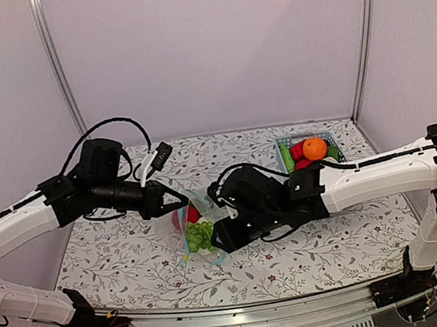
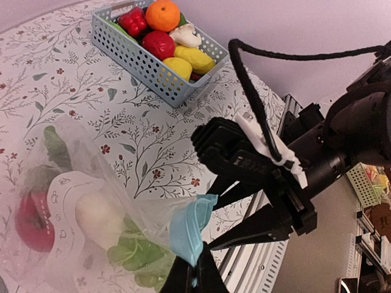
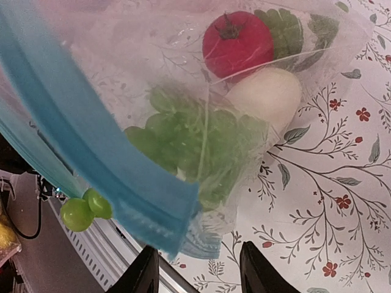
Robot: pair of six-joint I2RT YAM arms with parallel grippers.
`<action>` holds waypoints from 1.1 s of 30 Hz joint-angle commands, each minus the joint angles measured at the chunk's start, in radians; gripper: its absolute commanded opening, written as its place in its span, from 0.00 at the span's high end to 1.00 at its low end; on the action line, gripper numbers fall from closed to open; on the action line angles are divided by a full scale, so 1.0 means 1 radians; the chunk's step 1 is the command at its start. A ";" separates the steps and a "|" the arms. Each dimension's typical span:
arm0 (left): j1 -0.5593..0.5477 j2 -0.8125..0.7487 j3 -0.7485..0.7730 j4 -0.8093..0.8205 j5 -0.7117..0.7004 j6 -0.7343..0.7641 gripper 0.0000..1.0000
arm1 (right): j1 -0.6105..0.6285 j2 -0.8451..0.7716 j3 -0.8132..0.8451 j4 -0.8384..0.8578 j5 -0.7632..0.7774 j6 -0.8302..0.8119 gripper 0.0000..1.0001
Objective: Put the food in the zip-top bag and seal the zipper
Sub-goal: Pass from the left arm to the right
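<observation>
The zip-top bag (image 1: 198, 230) hangs mid-table, lifted by its mouth. Inside it are a red tomato (image 3: 237, 41), a white radish (image 3: 266, 94) and a green bunch (image 3: 189, 139). My left gripper (image 2: 193, 278) is shut on the zipper (image 2: 190, 227) at one end of the bag's mouth; in the top view it (image 1: 175, 204) is at the bag's upper left. My right gripper (image 3: 198, 274) is open and empty, and the bag's blue-strip corner (image 3: 156, 210) sits just ahead of its gap. In the top view it (image 1: 217, 241) is right beside the bag. Two green beads (image 3: 85, 210) show past the strip.
The light blue mesh basket (image 1: 281, 148) stands at the back right and holds an orange (image 1: 314, 147), red pieces and a yellow lemon (image 2: 195, 58). The table's metal front rail (image 1: 249, 322) runs along the table's front edge, in front of the bag. The right arm's black fingers (image 2: 263, 226) are near the left gripper.
</observation>
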 commanded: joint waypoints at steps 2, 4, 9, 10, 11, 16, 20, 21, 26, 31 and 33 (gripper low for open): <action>0.020 -0.012 -0.003 0.004 -0.012 0.004 1.00 | 0.013 0.045 0.034 0.037 0.048 0.014 0.64; 0.023 -0.011 -0.002 0.005 -0.014 0.005 1.00 | 0.013 0.048 0.038 0.040 0.056 0.015 0.74; 0.029 -0.007 -0.001 -0.001 -0.021 0.008 1.00 | 0.018 0.008 0.056 0.045 0.068 0.003 0.93; 0.030 -0.007 0.000 -0.001 -0.022 0.009 1.00 | 0.018 -0.002 0.060 0.046 0.074 -0.001 0.96; 0.030 -0.007 -0.001 -0.001 -0.024 0.009 1.00 | 0.018 -0.018 0.065 0.045 0.078 -0.005 0.99; 0.030 -0.003 -0.002 -0.002 -0.051 0.014 1.00 | 0.017 -0.068 0.089 0.029 0.079 -0.021 1.00; 0.030 0.026 0.016 -0.030 -0.073 0.022 1.00 | 0.018 -0.112 0.100 0.010 0.101 -0.021 1.00; 0.030 0.029 0.021 -0.038 -0.083 0.026 1.00 | 0.018 -0.127 0.102 0.005 0.108 -0.019 1.00; 0.018 -0.016 0.030 -0.073 -0.175 0.058 1.00 | 0.018 -0.186 0.108 0.003 0.133 0.023 1.00; -0.045 -0.093 0.032 -0.081 -0.248 0.078 0.47 | 0.018 -0.204 0.104 -0.007 0.177 0.058 1.00; -0.089 -0.116 0.042 -0.099 -0.315 0.054 0.28 | 0.017 -0.208 0.098 -0.009 0.196 0.077 1.00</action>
